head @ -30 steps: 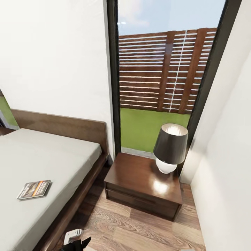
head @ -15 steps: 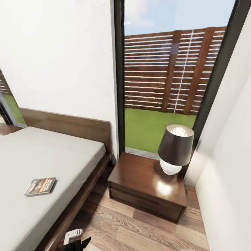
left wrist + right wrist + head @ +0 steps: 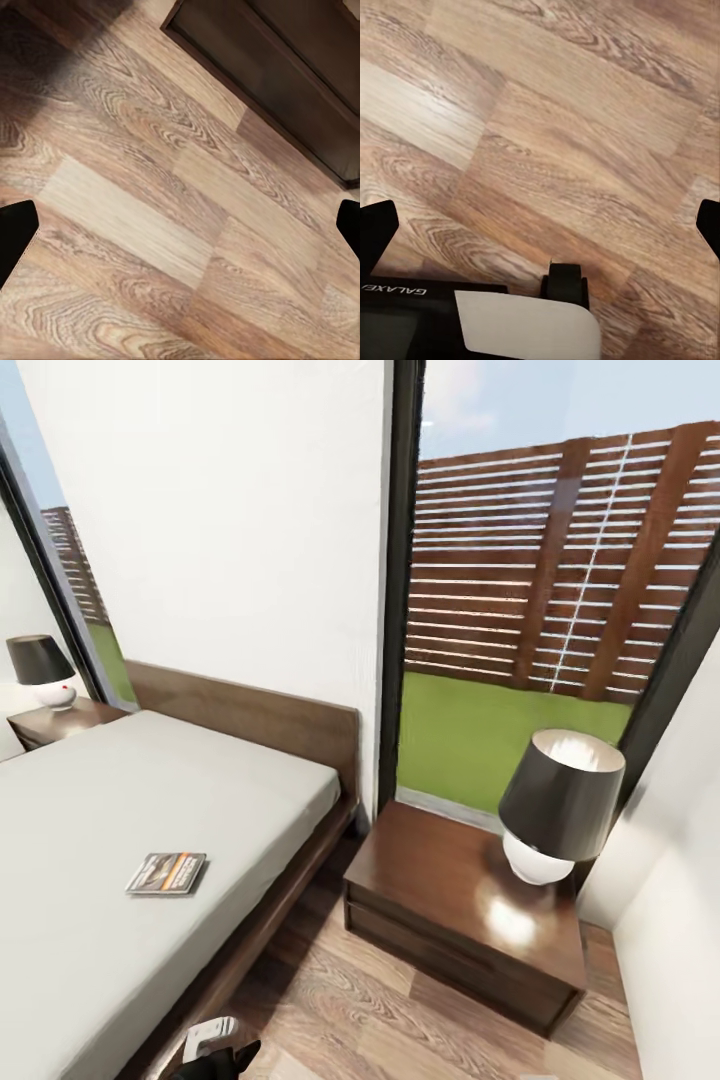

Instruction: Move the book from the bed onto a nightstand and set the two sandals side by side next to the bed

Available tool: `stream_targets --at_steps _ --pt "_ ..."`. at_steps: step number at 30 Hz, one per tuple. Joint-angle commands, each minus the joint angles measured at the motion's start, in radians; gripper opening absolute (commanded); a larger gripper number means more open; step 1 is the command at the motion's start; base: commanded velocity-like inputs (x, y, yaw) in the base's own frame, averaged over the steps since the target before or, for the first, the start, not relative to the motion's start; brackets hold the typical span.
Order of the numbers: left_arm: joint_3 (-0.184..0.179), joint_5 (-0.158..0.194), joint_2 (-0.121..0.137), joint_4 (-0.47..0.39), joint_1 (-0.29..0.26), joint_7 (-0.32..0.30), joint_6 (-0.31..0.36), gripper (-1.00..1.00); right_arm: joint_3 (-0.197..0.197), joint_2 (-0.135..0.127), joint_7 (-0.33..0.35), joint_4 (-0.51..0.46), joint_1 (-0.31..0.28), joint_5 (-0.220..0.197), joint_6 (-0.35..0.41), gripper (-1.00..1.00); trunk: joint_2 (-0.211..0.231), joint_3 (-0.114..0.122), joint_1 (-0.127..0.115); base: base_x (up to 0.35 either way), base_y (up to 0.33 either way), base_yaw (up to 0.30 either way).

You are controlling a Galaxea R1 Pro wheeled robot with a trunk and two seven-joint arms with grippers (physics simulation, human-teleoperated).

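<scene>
Bedroom floor [image 3: 150,225] beneath both open end effectors; book [image 3: 166,873] on bed [image 3: 100,840], ahead-left of left end effector [image 3: 180,225]; right end effector [image 3: 540,225] empty.

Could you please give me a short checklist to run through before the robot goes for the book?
1. Book lies flat on the bed, nothing on it: ok.
2. Near nightstand has bare top beside its lamp: ok.
3. Left gripper open, nothing between its fingertips: ok.
4. Right gripper open, nothing between its fingertips: ok.
5. Book within arm's reach from here: cannot tell.
6. Where the sandals are: cannot tell.
</scene>
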Motion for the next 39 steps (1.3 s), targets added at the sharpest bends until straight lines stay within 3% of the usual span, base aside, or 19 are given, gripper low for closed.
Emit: stream_targets --at_steps 1,16,39 --pt "0.007 -0.011 0.0 0.001 -0.001 -0.001 -0.006 1.0 0.008 0.0 0.007 0.003 -0.001 -0.011 -0.003 1.0 0.0 -0.001 0.0 0.232 -0.122 0.288" --pt "0.008 -0.011 0.0 0.001 -0.001 -0.002 -0.006 1.0 0.008 0.0 0.007 0.003 -0.001 -0.009 -0.003 1.0 0.0 -0.001 0.0 0.055 -0.028 0.106" --pt "0.008 -0.011 0.0 0.001 -0.001 -0.001 -0.006 1.0 0.008 0.0 0.007 0.003 -0.001 -0.011 -0.003 1.0 0.0 -0.001 0.0 0.041 -0.018 0.283"
